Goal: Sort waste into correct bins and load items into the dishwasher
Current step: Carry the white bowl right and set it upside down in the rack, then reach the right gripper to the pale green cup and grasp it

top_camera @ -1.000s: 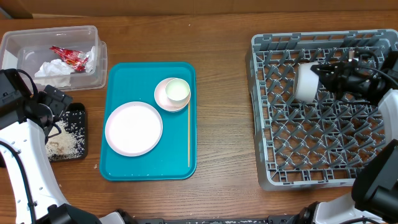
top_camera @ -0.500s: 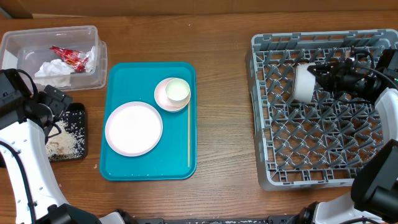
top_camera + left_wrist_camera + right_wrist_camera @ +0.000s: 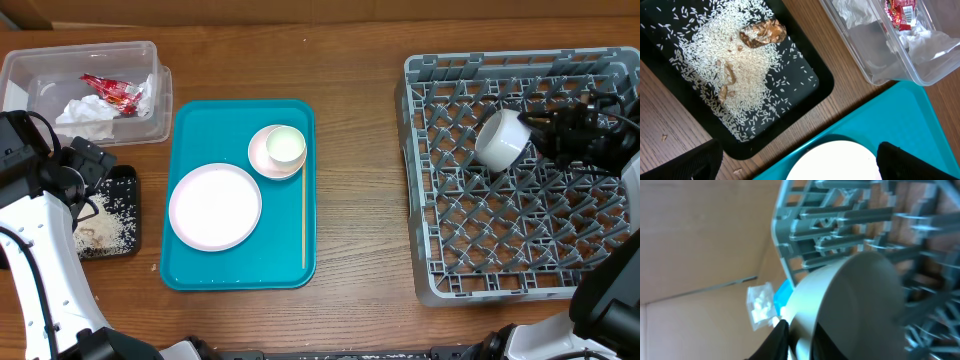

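Over middle of grey rack, right arm stretches leftward; right tool astride rim of tilted white cup, grip cannot tell; left tool spread wide, empty, over black tray.

Rack: upright pegs throughout; cup tilted among them, upper left. Table: bare strip between rack and teal tray. Teal tray: plate, bowl, chopstick crowd it. Left arm overhangs black tray.
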`<state>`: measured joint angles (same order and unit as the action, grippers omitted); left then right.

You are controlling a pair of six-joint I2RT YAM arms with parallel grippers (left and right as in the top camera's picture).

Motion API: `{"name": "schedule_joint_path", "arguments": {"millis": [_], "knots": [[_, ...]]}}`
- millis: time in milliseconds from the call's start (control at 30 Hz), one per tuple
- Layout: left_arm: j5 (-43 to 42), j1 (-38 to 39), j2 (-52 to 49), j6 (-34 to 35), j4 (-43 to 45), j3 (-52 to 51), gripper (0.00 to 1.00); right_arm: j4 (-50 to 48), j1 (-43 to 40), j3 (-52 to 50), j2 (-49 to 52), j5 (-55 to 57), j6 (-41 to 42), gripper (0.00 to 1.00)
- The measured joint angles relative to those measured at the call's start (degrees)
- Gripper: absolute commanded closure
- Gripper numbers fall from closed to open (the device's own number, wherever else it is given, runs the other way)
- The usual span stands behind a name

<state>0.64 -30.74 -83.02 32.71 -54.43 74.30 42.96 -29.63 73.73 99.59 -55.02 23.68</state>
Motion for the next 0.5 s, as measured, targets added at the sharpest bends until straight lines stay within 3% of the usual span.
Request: {"name": "schedule_joint_path", "arguments": {"millis": [200,500], "knots": [[0.0,0.0,0.0,0.0,-0.02,0.0,0.0,9.86,-0.28,5.88,0.0,10.73,-1.81,0.78],[0.0,0.0,0.0,0.0,-0.02,0.0,0.0,27.08,-0.31,25.53,-0.04,34.45,-1.22,0.78]]}}
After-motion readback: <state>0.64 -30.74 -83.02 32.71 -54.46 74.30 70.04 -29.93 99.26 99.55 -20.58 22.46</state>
